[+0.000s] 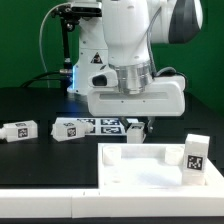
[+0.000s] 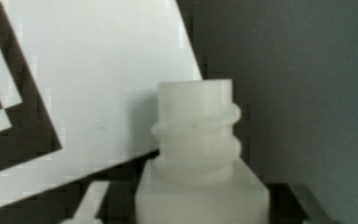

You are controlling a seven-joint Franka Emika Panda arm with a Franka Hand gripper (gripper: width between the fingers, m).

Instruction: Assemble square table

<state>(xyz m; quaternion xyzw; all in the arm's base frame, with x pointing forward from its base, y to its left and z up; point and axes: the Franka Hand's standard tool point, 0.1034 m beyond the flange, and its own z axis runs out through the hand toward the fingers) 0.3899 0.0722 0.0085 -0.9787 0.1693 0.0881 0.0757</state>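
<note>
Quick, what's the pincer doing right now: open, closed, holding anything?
Pincer: looks closed on a white table leg, which shows at the bottom centre of the wrist view; the fingers themselves are mostly hidden.

Arm (image 1: pixel 128 45) low, tool (image 1: pixel 136 127) downward

No letters, words, brand names or numbers can be read in either view. The only signs are pictorial or coded.

In the exterior view, a triangle sticker (image 1: pixel 98 82) sits on the white robot base (image 1: pixel 92 50), at about eleven o'clock from the picture's centre; its symbol is too small to make out. Black-and-white square tags show on a lying leg (image 1: pixel 20 130) at nine o'clock, a second lying leg (image 1: pixel 70 128) beside it, the marker board (image 1: pixel 110 125) near the centre, and an upright leg (image 1: pixel 195 155) at four o'clock.

In the wrist view, part of a large tag (image 2: pixel 12 100) shows at the left edge, on a flat white face behind the threaded leg (image 2: pixel 201 130).
</note>
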